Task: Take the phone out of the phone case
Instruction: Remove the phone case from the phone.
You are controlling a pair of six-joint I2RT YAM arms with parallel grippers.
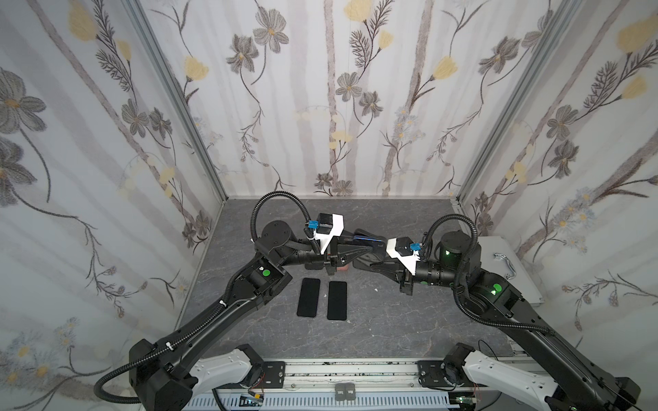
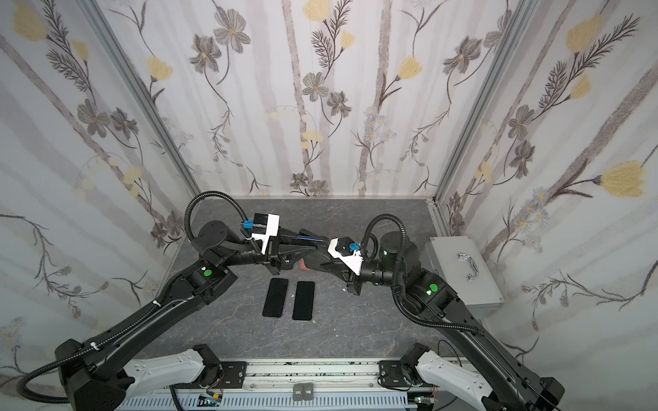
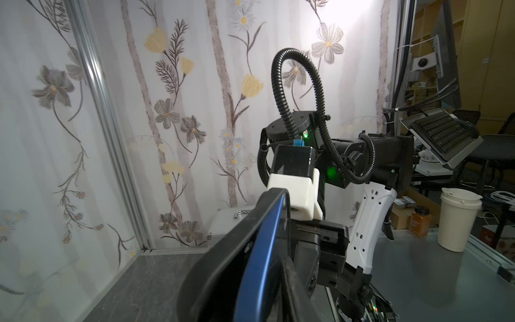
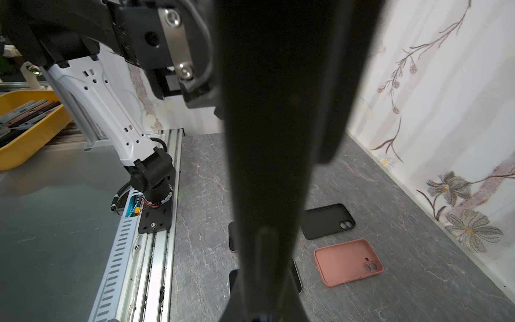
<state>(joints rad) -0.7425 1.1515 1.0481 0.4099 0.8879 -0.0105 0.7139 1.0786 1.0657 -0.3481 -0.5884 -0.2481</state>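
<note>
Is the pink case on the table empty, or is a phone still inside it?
Empty. The pink case lies open side up on the table, and its bare inner surface and camera cutouts show.

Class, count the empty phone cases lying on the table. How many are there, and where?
2: a black case and a pink case, side by side on the table below the arms. More may be hidden.

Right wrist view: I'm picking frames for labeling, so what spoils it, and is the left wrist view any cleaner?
Right wrist view: a dark, blurred close-up shape fills the middle; pink case stays sharp. Left wrist view: glare at the wall's top; near blue phone soft.
</note>
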